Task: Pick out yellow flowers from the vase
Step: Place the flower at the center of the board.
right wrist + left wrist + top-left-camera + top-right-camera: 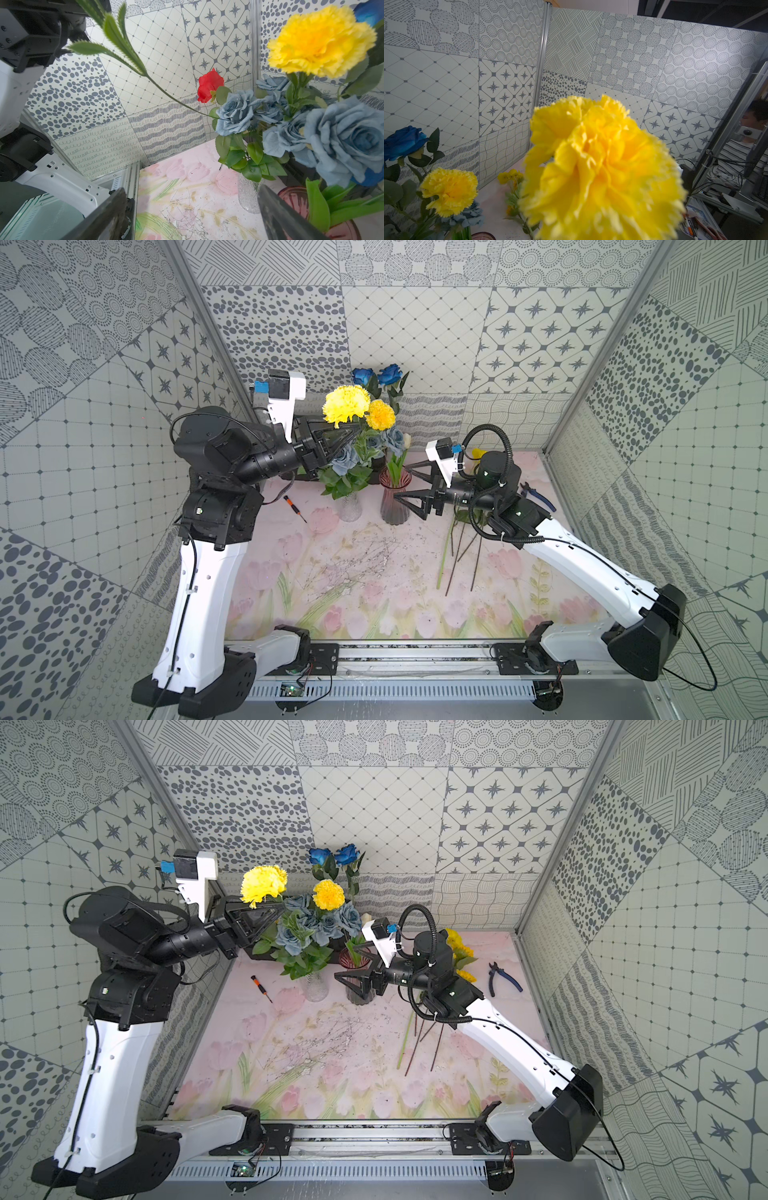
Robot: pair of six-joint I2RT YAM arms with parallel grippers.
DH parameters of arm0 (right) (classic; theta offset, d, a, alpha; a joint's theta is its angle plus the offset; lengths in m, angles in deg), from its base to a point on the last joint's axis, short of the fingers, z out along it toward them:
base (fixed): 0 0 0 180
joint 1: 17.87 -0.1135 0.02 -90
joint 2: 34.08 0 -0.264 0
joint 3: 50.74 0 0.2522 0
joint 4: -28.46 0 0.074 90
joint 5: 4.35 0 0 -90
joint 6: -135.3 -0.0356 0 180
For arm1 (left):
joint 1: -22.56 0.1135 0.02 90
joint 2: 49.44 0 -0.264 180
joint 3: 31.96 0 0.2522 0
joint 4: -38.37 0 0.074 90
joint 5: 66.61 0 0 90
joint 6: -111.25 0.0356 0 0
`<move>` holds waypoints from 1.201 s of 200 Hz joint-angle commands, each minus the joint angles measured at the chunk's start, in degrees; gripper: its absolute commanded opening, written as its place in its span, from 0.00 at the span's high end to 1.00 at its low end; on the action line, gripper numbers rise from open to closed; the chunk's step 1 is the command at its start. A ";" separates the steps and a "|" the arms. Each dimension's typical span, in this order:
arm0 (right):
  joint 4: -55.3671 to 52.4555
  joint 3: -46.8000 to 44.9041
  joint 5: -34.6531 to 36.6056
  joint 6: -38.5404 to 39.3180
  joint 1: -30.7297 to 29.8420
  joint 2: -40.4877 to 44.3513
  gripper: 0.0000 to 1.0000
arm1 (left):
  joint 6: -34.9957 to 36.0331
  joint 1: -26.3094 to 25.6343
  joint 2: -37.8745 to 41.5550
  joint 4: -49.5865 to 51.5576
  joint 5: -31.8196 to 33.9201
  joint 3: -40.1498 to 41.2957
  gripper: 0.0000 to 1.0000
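The big yellow carnation [346, 406] is held by its stem in the left pincer [358, 430], which is shut tight on it. The bloom sits just above the pincer tips, high over the clear glass vase [350, 508]. Its leafy stem [116, 37] is seen to reach down among the grey-blue roses [236, 112]. It is best pulled straight up and slowly, so that no rose is dragged out. The right pincer [400, 482] is wide open and empty, near the pink vase [395, 510].
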State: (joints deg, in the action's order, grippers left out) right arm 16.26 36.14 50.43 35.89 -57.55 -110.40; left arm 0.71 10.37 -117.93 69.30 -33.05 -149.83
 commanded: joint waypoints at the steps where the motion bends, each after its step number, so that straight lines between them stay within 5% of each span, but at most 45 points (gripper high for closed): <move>1: 2.30 -0.24 1.12 1.34 -0.23 1.78 0.02 | 5.20 -0.24 -0.44 4.21 1.51 -4.23 0.88; 105: 1.95 -0.23 -0.41 0.44 -0.22 1.95 0.02 | 9.39 -0.25 -3.16 7.92 5.39 -7.86 0.89; 240: 7.59 2.55 -6.39 -4.30 -4.18 -6.29 0.12 | -10.92 -1.57 1.25 -24.63 11.22 20.07 0.88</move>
State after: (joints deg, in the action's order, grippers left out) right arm 19.08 37.21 44.66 33.66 -61.51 -114.40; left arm -1.38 9.78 -117.27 61.89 -24.07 -133.75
